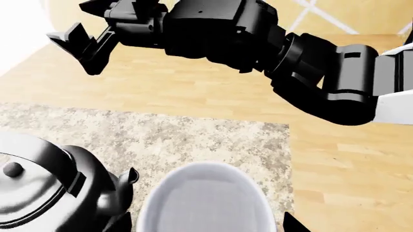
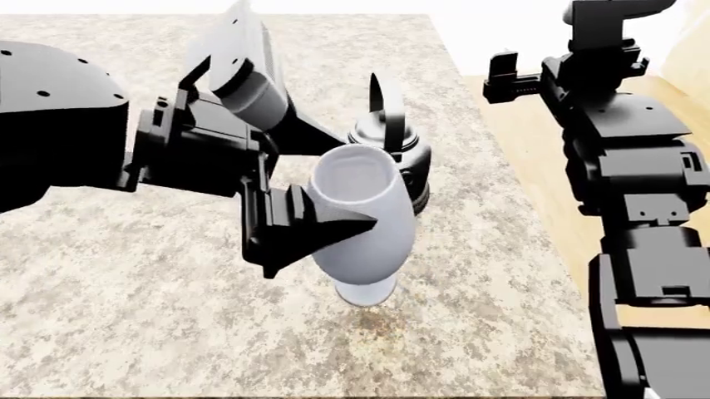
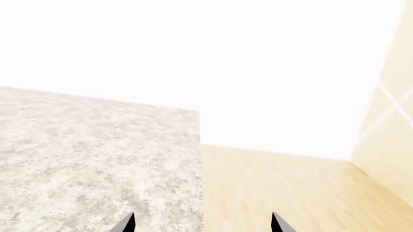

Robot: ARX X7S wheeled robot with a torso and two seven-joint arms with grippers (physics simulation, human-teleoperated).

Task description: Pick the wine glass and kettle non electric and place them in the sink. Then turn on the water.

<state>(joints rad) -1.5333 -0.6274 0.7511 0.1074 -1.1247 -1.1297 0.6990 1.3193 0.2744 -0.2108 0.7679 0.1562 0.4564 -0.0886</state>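
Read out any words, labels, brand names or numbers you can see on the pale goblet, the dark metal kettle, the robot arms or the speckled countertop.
None: no text is readable in any view.
Pale grey-white tulip-shaped wine glass: plain.
Glossy dark grey stovetop kettle: plain.
Black left gripper and black right gripper: no markings.
Speckled beige stone countertop: pattern only.

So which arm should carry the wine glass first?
The left. Its claw already holds the wine glass above the counter, while the right claw hangs open past the counter's edge, holding nothing.
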